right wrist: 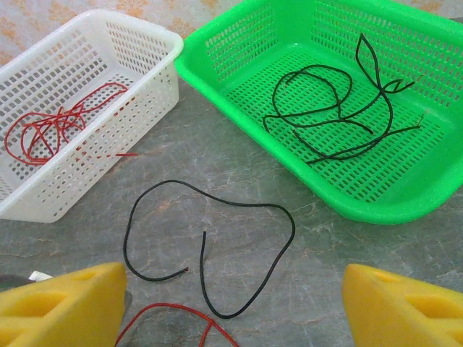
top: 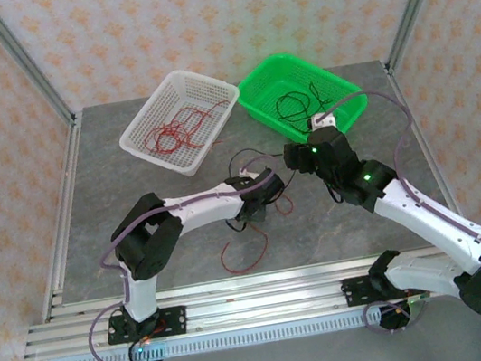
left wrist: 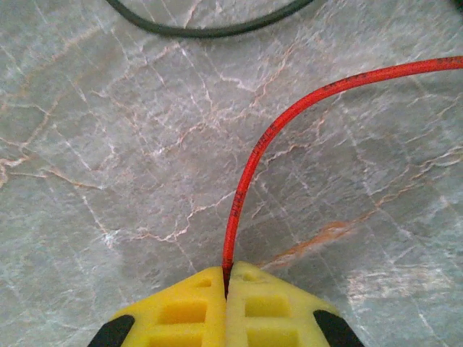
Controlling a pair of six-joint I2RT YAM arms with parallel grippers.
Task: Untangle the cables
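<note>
A: Gripping what?
B: Left gripper (left wrist: 226,289) jaws clench 1 red cable (left wrist: 249,170) on the table (left wrist: 108,144); right gripper (right wrist: 231,303) jaws hang released. Next, likely: draw it clear of the black cable (right wrist: 291,228).

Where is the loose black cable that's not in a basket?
In the right wrist view the black cable lies looped on the table, just ahead of the open right gripper, short of the white basket and the green basket.
</note>
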